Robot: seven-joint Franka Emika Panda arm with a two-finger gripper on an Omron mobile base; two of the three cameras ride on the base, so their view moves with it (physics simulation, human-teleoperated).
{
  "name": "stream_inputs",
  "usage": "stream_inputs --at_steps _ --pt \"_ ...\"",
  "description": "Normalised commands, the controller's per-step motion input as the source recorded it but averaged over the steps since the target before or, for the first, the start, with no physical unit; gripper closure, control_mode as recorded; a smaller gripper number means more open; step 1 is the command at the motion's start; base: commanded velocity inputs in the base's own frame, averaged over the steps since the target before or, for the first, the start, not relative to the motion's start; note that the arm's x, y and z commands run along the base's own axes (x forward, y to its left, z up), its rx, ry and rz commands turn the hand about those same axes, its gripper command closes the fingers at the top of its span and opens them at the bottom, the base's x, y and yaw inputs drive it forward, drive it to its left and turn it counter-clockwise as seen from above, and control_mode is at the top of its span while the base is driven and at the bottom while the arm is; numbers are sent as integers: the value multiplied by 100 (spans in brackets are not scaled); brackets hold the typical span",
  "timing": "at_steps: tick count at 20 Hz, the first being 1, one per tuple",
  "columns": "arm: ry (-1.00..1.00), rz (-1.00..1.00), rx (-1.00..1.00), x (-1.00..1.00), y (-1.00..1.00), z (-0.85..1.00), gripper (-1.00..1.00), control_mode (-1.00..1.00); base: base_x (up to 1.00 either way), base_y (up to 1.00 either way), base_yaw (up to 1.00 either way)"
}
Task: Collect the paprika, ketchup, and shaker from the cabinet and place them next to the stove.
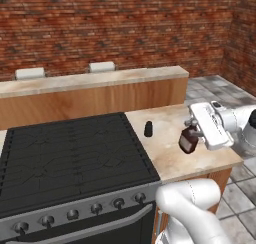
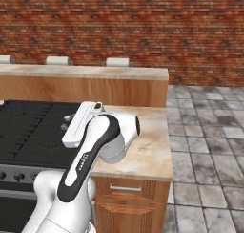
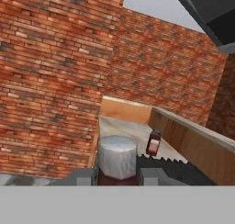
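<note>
Presently, one paprika (image 1: 188, 141) is clamped in the gripper (image 1: 191, 136) above the counter (image 1: 170, 160), right of the stove (image 1: 70, 153), long axis roughly upright. One shaker (image 1: 148, 129) stands upright near the stove's edge.

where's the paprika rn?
Left base view: paprika is in the gripper, above the counter right of the stove, near a small dark container.

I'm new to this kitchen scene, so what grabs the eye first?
The white arm's gripper holds a dark red container over the counter, right of the stove. A small black shaker stands on that counter near the stove's edge. A red brick wall spans the background.
</note>
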Motion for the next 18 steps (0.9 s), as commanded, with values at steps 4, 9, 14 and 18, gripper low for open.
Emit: stream_inputs --at_steps 4,9,14,18 --pt "0 16 1 38 -1 -38 100 -100 0 0 0" --pt "3 7 0 30 -2 -45 100 -100 0 0 0" --pt "7 2 0 20 -6 -39 100 -100 0 0 0" --pt "11 1 0 27 0 -38 100 -100 0 0 0"
